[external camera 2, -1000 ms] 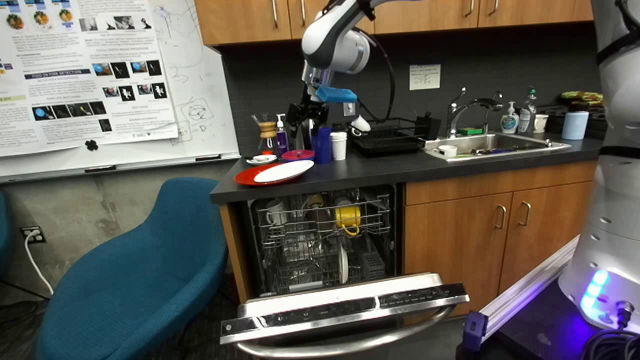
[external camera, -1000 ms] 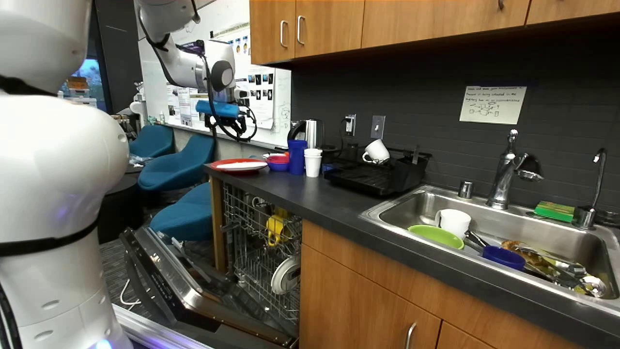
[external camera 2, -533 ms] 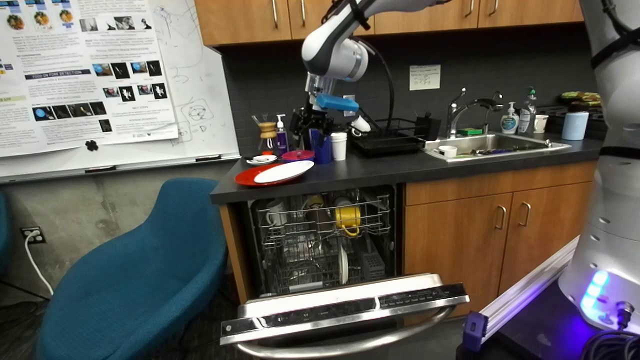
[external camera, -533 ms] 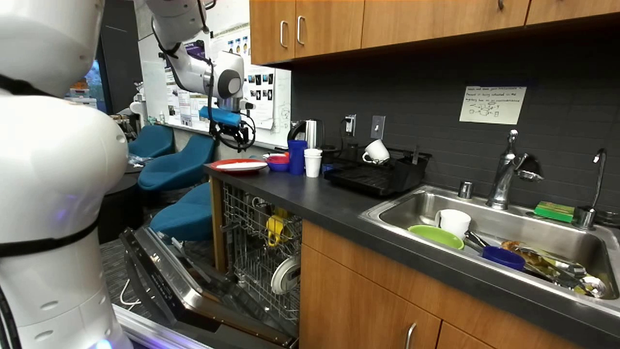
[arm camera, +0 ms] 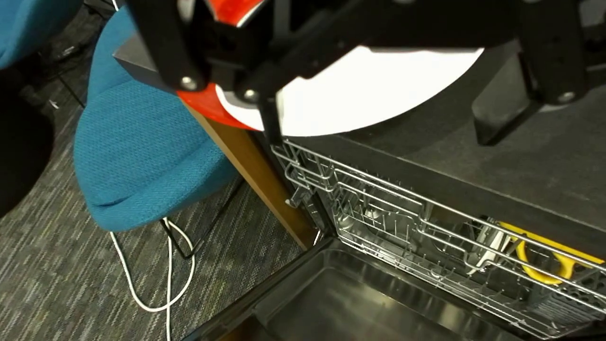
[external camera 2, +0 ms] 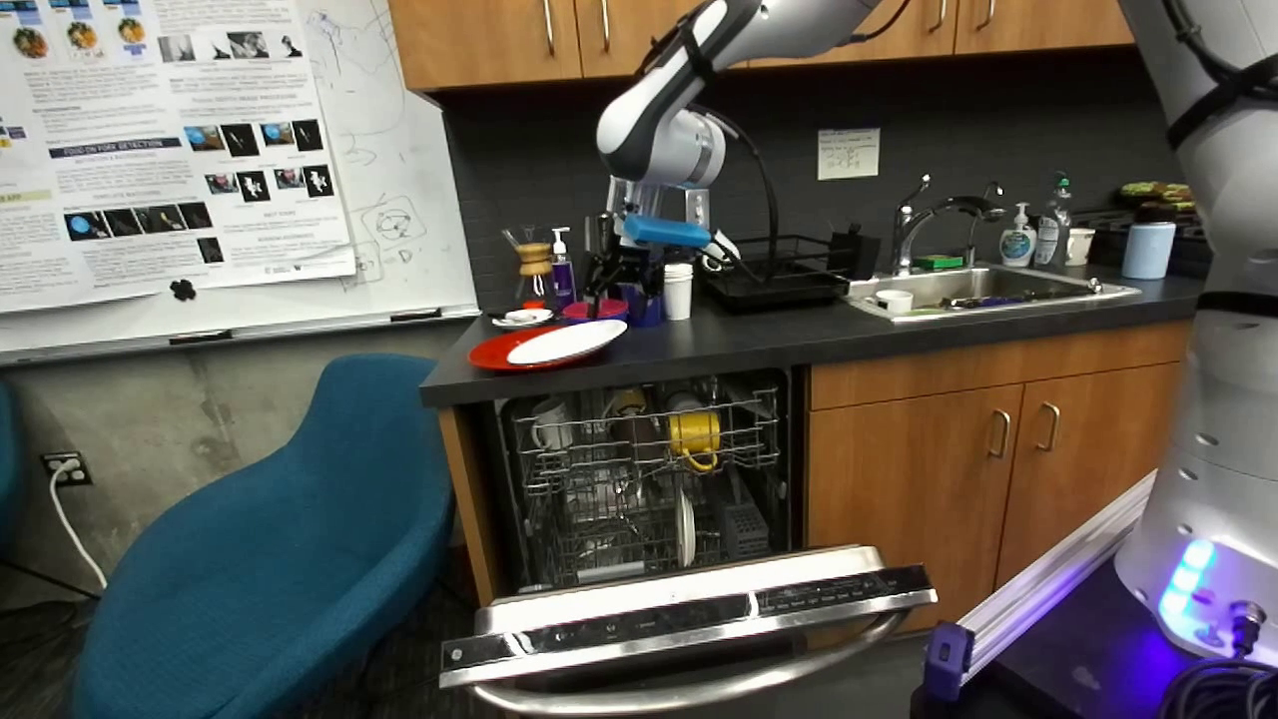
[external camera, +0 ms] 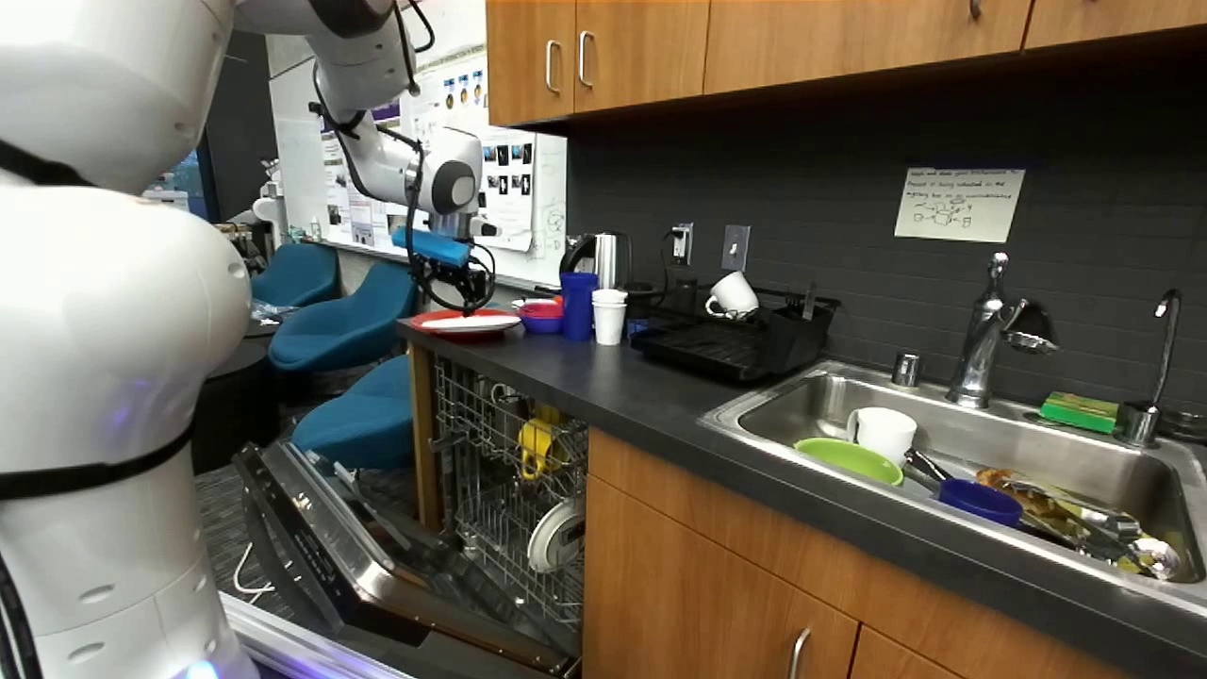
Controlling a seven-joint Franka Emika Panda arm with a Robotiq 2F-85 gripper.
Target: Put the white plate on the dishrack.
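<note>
The white plate (external camera: pixel 471 324) lies partly on a red round dish (external camera 2: pixel 497 354) at the counter's end and reaches past its edge. It also shows in an exterior view (external camera 2: pixel 567 343) and in the wrist view (arm camera: pixel 374 97). My gripper (arm camera: pixel 380 141) is open and empty. Its fingers stand wide apart, and the plate's rim shows between them in the wrist view. In both exterior views the gripper (external camera: pixel 466 306) hangs low over the plate area; whether it touches anything I cannot tell. The black dishrack (external camera: pixel 702 347) stands on the counter beside the sink, also seen in an exterior view (external camera 2: pixel 774 287).
A pink bowl (external camera: pixel 540 311), a blue cup (external camera: pixel 578 306) and white cups (external camera: pixel 609 319) stand between the plate and the rack. A white mug (external camera: pixel 734 294) sits on the rack. The open dishwasher door (external camera 2: pixel 689 619) juts out below. Wall cabinets (external camera: pixel 764 47) hang above.
My gripper has moved down toward the plate, step by step, and the arm has lowered with it. The plate, the red dish and the dishrack have not moved.
</note>
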